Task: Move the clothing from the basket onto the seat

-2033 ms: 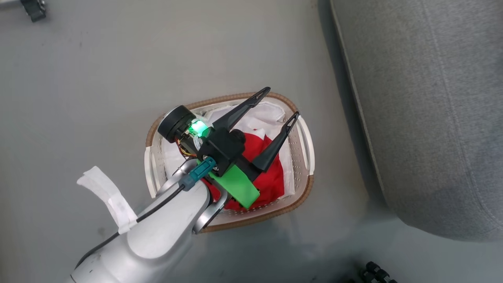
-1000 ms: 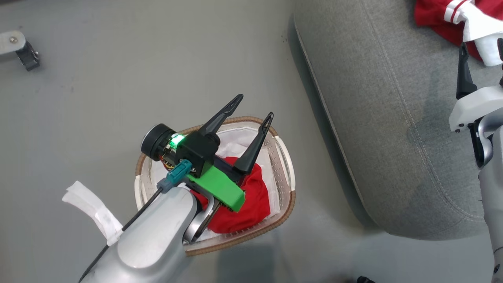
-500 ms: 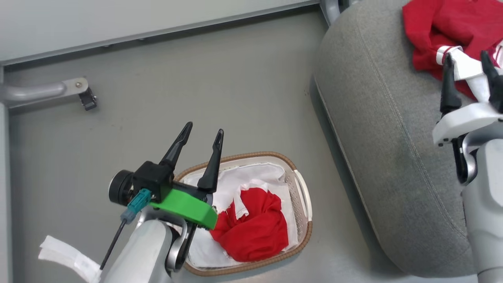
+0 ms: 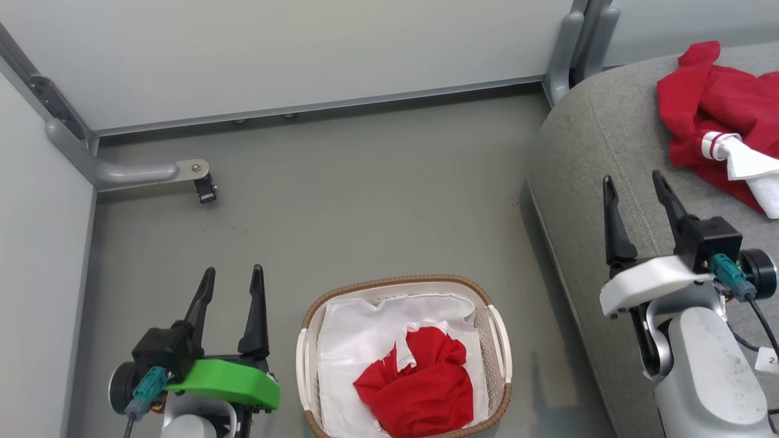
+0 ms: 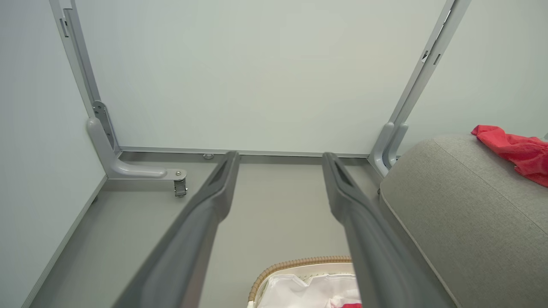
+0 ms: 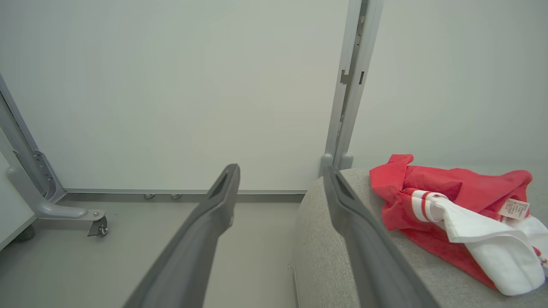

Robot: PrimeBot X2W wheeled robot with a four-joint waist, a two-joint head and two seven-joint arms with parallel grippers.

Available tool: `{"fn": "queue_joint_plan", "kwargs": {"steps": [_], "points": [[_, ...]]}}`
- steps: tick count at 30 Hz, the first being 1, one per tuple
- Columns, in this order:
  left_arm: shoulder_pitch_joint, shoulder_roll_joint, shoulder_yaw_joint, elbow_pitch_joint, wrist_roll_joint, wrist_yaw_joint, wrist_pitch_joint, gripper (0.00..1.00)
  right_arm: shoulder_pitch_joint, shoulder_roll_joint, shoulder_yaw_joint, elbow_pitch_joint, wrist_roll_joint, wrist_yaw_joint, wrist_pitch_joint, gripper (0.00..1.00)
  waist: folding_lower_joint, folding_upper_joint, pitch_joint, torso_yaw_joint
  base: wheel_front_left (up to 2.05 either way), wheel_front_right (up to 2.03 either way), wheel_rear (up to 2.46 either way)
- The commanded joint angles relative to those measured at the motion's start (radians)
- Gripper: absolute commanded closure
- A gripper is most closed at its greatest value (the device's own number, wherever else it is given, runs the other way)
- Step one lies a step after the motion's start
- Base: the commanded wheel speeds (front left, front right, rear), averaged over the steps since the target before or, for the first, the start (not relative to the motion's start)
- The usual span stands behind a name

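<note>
Your left gripper (image 4: 234,269) hangs released and empty, just left of the basket (image 4: 316,304), where one red garment (image 4: 420,383) lies bunched on the liner (image 4: 359,334). Your right gripper (image 4: 632,177), likewise released, hovers over the seat (image 4: 584,152), near the other garment (image 4: 712,115).

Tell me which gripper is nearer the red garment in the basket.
Left. The left gripper hangs over the floor beside the basket holding the red garment; the right gripper is farther, over the seat.

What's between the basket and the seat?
Head view: a bare strip of grey floor lies between the basket and the seat.
</note>
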Motion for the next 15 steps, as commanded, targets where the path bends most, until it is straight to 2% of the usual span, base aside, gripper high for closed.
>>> {"fn": "queue_joint_plan", "kwargs": {"steps": [1,6,11,15], "points": [[0.024,-0.002,0.014,-0.004,0.007,-0.006,-0.001,0.0,0.035,-0.002,0.0,-0.01,0.011,-0.001,-0.005,0.0,0.0001,0.0,-0.017,0.005,0.0,0.0,0.0],[0.069,-0.007,0.056,-0.014,0.009,-0.007,-0.001,0.0,0.114,0.0,0.021,-0.038,0.078,-0.001,-0.005,0.0,0.0001,0.0,-0.043,0.007,0.0,0.0,0.0],[0.107,-0.008,0.066,-0.024,-0.035,0.015,-0.001,0.0,0.181,0.0,0.048,-0.052,0.135,-0.001,-0.005,0.0,0.0001,0.0,-0.072,0.003,0.0,0.0,0.0],[0.132,-0.008,0.07,-0.029,-0.048,0.028,-0.001,0.0,0.219,0.0,0.087,-0.066,0.134,-0.001,-0.005,0.0,0.0001,0.0,-0.086,-0.003,0.0,0.0,0.0]]}}
